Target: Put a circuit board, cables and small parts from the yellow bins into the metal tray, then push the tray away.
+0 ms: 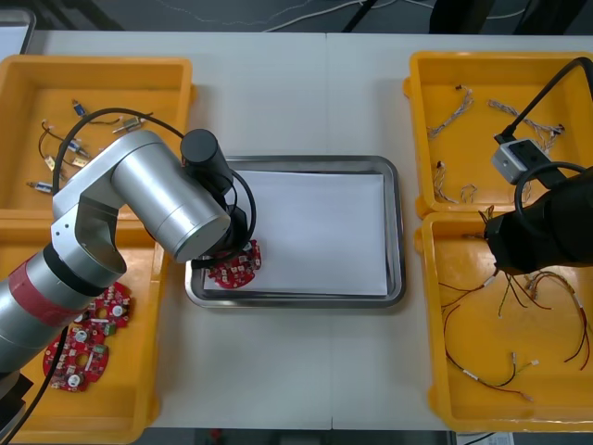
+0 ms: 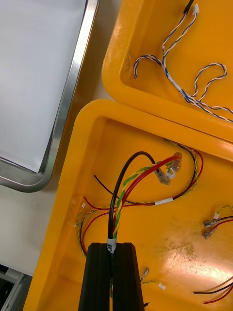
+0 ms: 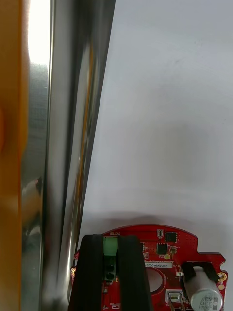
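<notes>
My left claw (image 3: 110,240), at the circuit board (image 3: 165,257) beside the metal tray (image 3: 68,146) wall, has laid it down and is spreading, while my right claw (image 2: 112,245) pinches cables (image 2: 141,177) above a yellow bin (image 2: 170,243).

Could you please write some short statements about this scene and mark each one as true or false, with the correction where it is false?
1. The left gripper is letting go of a round red circuit board at the near left corner of the metal tray. True.
2. The tray is bare and shiny inside. False: it is white inside.
3. The right gripper is shut on a bundle of cables. True.
4. The right gripper hangs over the tray. False: it is over the near right bin.
5. More red boards lie in the near left bin. True.
</notes>
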